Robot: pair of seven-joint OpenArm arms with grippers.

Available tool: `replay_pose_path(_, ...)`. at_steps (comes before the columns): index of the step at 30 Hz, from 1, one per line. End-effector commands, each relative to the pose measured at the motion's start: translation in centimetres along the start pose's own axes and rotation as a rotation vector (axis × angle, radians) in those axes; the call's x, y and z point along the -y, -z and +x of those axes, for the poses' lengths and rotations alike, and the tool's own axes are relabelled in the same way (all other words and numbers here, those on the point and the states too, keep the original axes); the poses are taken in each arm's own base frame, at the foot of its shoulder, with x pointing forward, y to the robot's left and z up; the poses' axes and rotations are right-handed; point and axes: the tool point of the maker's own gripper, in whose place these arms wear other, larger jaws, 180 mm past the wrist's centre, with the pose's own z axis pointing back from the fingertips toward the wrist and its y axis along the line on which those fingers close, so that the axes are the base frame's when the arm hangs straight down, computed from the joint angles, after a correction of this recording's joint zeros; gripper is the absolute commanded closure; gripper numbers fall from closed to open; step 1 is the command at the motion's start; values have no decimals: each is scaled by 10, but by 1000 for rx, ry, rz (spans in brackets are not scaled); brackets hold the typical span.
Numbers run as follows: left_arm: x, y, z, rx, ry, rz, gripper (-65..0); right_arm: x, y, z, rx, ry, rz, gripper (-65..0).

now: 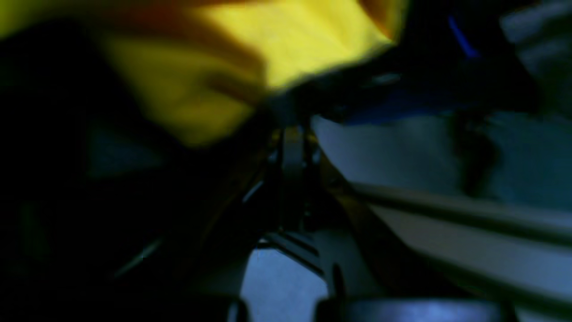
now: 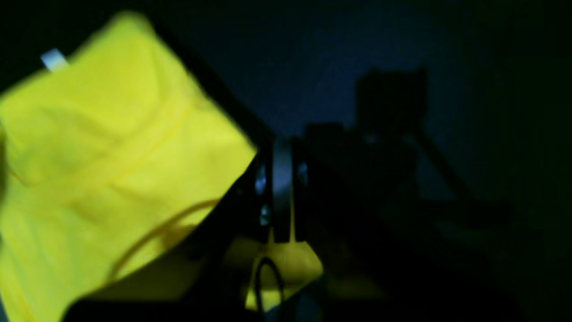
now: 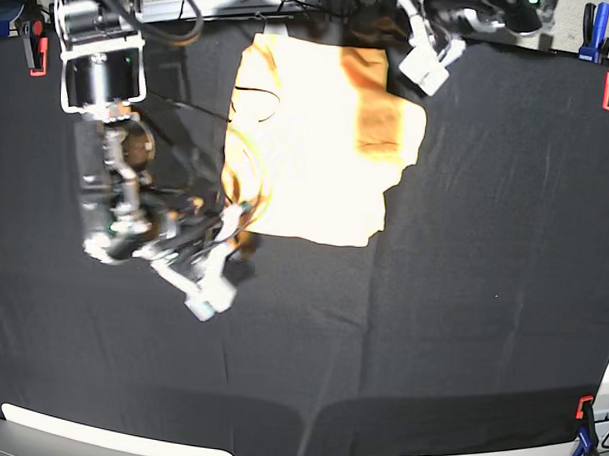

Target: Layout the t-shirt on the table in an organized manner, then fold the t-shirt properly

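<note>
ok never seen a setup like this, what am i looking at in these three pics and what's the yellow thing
This is a robot with two arms working over a table covered in black cloth. The wide picture is taken from above. The other two come from small cameras mounted on each arm's wrist, looking along its gripper, so they are dark and blurred.

The yellow thing is a t-shirt, lying partly bunched near the far edge of the table. In the overhead view, the right gripper is at the shirt's lower left corner and appears closed on a bit of cloth. The left gripper is at the shirt's upper right and also appears closed on the cloth. Red clamps hold the black cloth at the edges.
</note>
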Motion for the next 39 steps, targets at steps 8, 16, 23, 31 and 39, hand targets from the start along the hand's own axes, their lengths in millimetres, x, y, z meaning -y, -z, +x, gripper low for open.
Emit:
replay_pose_path(8,-15,-1,21,41,46,66,0,4,-4,-8,-87,-47,-18,0)
replay_pose_path(16,-36,14,-5,-22,-32,77,0,-4,-5,-15,-113,-39,28,0)
replay_pose_path(23,-69,28,31,17,-6,109,0,-6,-4,-34,-150,-26,32,0)
replay_pose_path(31,-112,42,78,69,-19,167,0,-29,-17,-65,-147,5,113,0)
replay_pose_path(39,-141,45,134,142,26,210,0,-83,-22,-76,-85,36,242,0)
